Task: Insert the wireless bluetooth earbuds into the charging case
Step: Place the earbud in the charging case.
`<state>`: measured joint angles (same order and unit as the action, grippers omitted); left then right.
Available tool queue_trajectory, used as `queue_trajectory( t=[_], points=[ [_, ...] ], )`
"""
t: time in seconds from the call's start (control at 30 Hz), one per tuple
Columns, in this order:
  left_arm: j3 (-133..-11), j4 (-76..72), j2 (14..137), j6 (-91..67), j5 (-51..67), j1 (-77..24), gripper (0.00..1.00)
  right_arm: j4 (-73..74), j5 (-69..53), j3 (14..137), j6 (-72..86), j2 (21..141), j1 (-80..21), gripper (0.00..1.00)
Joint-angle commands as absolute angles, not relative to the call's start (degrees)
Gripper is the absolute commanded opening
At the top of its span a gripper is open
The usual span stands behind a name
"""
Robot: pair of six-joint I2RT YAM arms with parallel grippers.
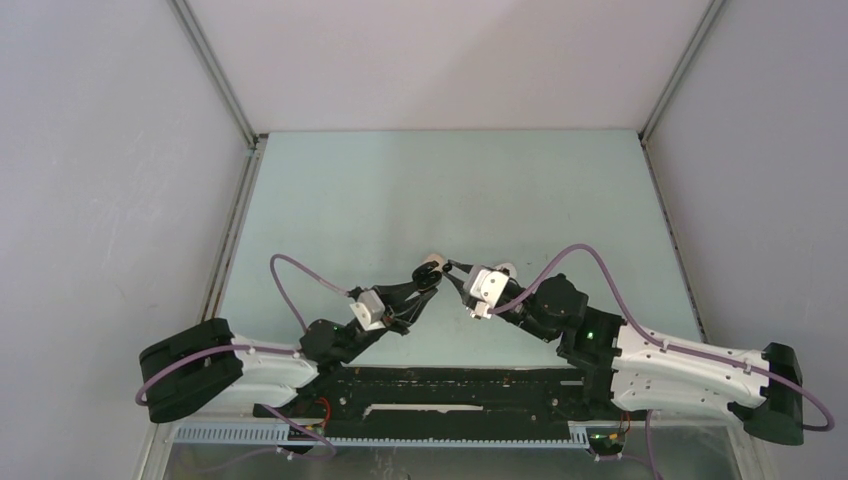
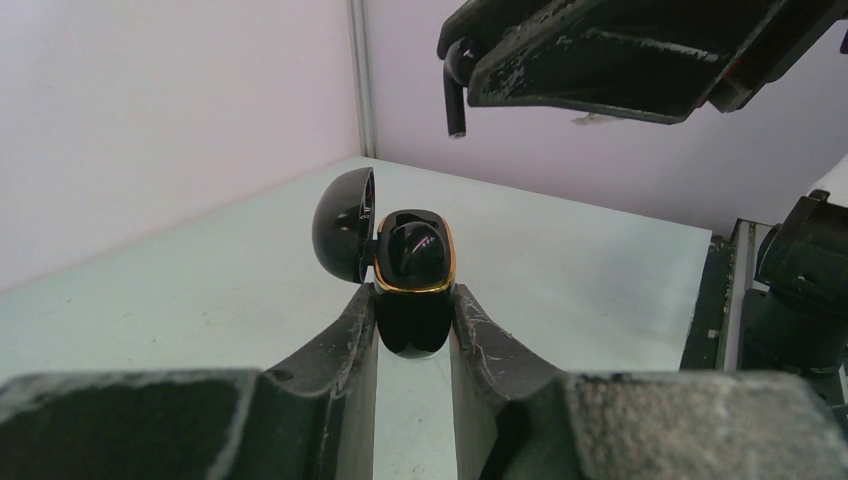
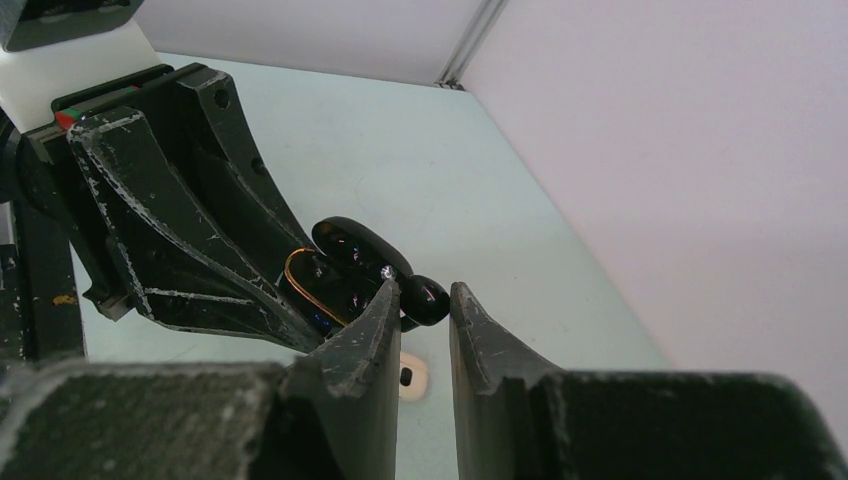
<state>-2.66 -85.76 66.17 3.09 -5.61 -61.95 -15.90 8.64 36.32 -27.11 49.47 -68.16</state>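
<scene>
Left hand [image 2: 412, 322] clamps glossy black gold-rimmed plastic charging case [image 2: 414, 262], lid open. Right hand [image 3: 424, 292] pinches small black short-stemmed earbud [image 2: 455, 100], near, above case mouth. You align stem with socket, descend slowly, release once seated.

My left pincer [image 2: 413, 305] clamps the gold-rimmed charging case [image 2: 415, 255], lid open leftward, over the counter [image 2: 600, 270]; above, the right pincer [image 2: 480, 60] grips a black earbud [image 2: 455, 110].

A robotics lab test cell: a pale green table [image 1: 440, 190] boxed in by plain white panels [image 1: 90, 180] on aluminium posts [image 1: 213, 70], a black base rail [image 1: 450, 385] along its near edge
</scene>
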Motion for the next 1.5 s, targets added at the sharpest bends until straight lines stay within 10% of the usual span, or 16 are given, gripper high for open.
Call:
queue_trajectory(
  t=[0.0, 1.47],
  points=[
    [-2.84, -89.72, 65.06, 5.10, -3.91, -62.48, 0.00, -19.66, 8.00, 36.30, -25.34, 50.36, -68.40, 0.00],
    [-2.99, -87.63, 62.78, 5.46, -2.11, -62.75, 0.00, -16.95, 2.80, 36.01, -25.84, 53.70, -67.56, 0.00]
  ],
)
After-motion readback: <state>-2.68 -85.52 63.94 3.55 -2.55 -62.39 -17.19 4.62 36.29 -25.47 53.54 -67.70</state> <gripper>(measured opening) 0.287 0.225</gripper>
